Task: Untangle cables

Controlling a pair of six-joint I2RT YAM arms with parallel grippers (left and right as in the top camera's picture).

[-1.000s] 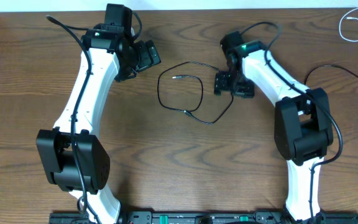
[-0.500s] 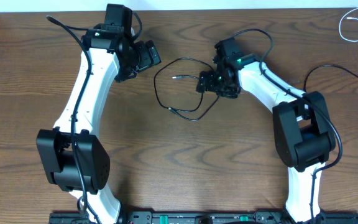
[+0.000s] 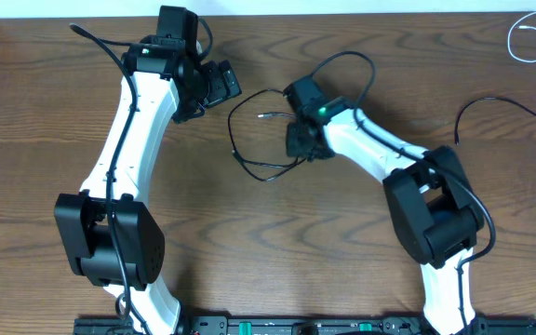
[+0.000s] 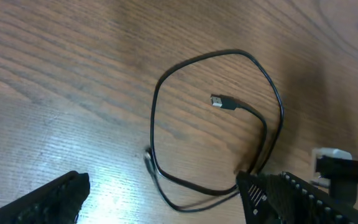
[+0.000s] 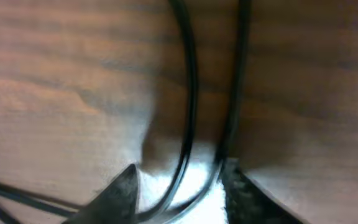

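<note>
The black cable lies in a loose loop at the table's middle, with one plug end inside the loop. In the left wrist view the loop and plug show fully. My right gripper is down on the loop's right side. Its fingers are a little apart and straddle two black strands. My left gripper is open and empty, just up and left of the loop. The white cable lies coiled at the far right corner.
A separate black wire runs across the table at the right, from behind the right arm to the edge. The table's far edge is close behind the left gripper.
My right gripper has moved left across the table, and the black loop has shifted left with it and become narrower. The left arm has not moved.
</note>
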